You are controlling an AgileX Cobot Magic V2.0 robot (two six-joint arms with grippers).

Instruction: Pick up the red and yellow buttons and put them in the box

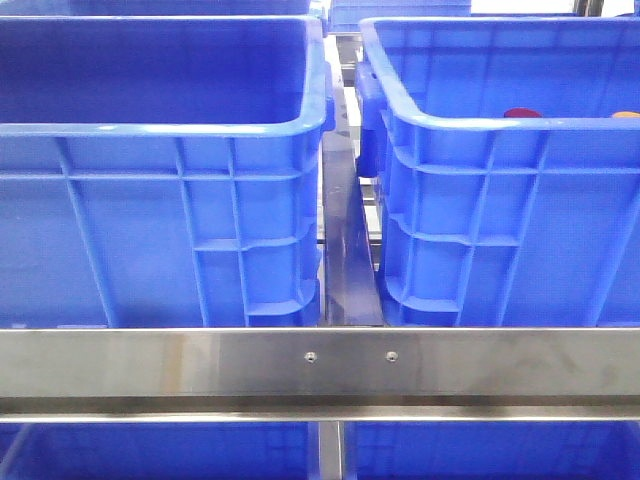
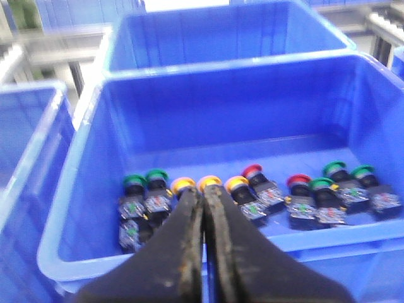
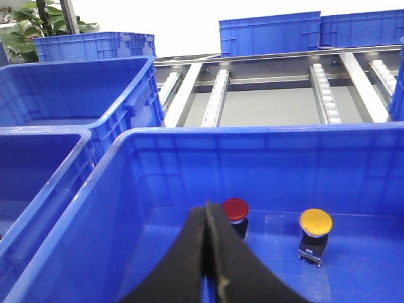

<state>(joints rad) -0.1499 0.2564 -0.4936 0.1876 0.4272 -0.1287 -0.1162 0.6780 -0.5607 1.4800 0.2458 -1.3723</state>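
Sitting side by side behind a steel rail (image 1: 320, 362) in the front view are two big blue crates: the left crate (image 1: 160, 180) and the right crate (image 1: 520, 200), with a narrow gap between them. Just over the right crate's near rim, a dark red button top (image 1: 522, 113) and a sliver of an orange one (image 1: 627, 115) are peeking out.

The right wrist view is looking down into a crate (image 3: 189, 145) where a red button (image 3: 235, 209) and a yellow button (image 3: 315, 222) are standing upright on the floor, near each other but apart. The right gripper (image 3: 209, 252) is hanging above them with its jaws pressed together, holding nothing.

The left wrist view is showing another crate (image 2: 82, 208) holding a row of green, yellow and red buttons (image 2: 252, 199) along its near wall. The left gripper (image 2: 203, 252) is hovering over that row, jaws together and empty.
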